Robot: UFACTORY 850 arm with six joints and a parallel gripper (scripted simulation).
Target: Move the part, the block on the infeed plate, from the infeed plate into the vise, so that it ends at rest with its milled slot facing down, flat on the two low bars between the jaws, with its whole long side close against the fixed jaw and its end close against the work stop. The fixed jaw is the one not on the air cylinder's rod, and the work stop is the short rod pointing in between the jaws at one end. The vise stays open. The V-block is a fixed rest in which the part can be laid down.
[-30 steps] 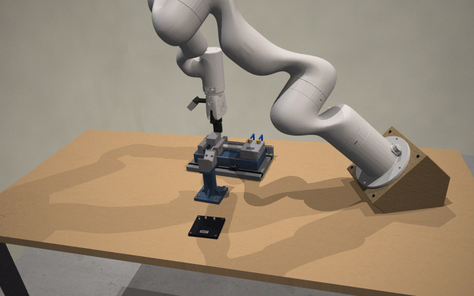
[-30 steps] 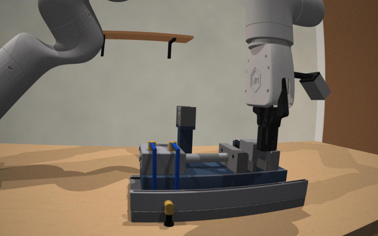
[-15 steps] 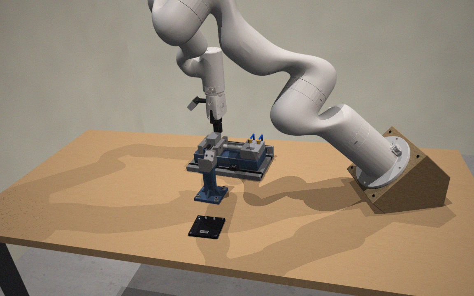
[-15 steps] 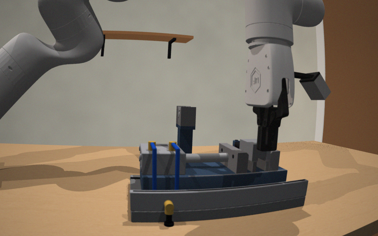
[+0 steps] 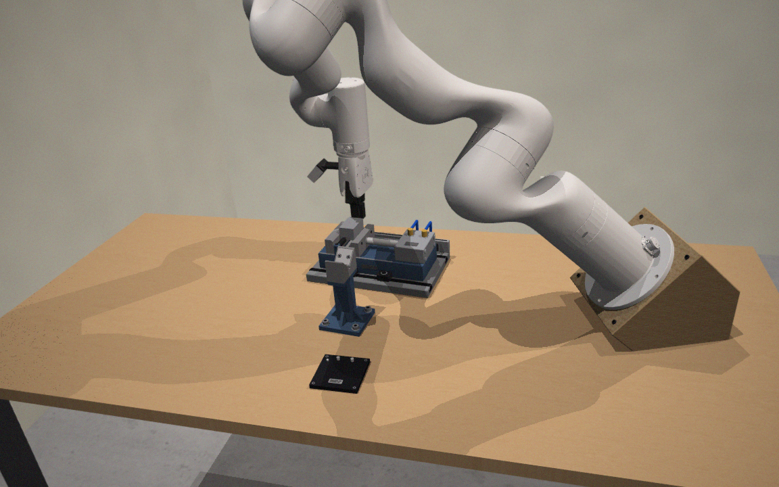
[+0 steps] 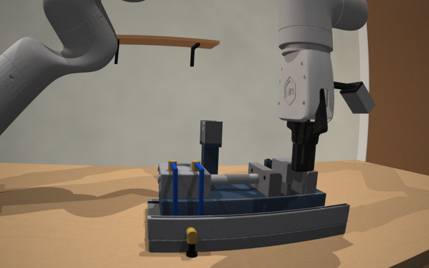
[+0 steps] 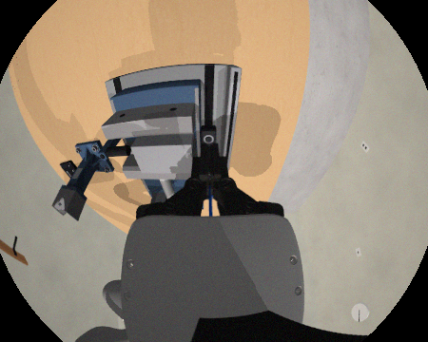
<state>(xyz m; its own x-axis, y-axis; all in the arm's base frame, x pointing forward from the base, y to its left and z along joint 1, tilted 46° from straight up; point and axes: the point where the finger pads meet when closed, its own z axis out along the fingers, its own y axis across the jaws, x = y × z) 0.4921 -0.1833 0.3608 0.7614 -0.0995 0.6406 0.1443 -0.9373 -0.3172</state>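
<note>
The hand (image 6: pixel 303 166) is fully closed, its two black fingers (image 6: pixel 301 156) pressed together with nothing between them. It points straight down, and in the exterior view the fingertips stand at the top of the grey pieces at the right end of the vise (image 6: pixel 242 196). I cannot tell if they touch the metal there.

The part (image 6: pixel 281 173) is in the vise, between the jaws, as a grey block beside the fingers (its slot and how it sits on the low bars are hidden from every view). The moving jaw sits at the end of the air cylinder's rod (image 6: pixel 231 178), and the cylinder body (image 6: pixel 186 185) with two blue hoses (image 6: pixel 175 190) is at the left end.

In the top view the V-block (image 5: pixel 341 266) stands on a blue post just in front of the vise, nearer to the camera. Further toward the near edge of the worktop (image 5: pixel 138 314) lies the black infeed plate (image 5: pixel 339 373), and no block is on it. The arm is mounted on a slanted wooden wedge (image 5: pixel 683 302) at the right.
</note>
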